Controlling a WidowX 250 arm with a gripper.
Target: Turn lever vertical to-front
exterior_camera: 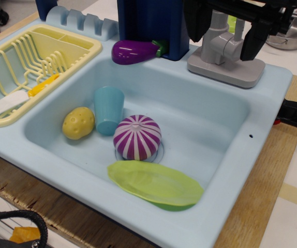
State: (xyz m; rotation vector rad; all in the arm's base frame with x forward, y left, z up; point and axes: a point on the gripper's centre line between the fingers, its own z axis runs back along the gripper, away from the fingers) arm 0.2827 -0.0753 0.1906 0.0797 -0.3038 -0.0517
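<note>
The pincer (226, 36) is held open astride the lever (235, 35) at the sink (272, 85) rear rim; the basin right rear corner is left free

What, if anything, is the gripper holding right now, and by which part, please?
Nothing appears to be held. The gripper is open, its fingers standing either side of the faucet's lever without visibly closing on it.
</note>
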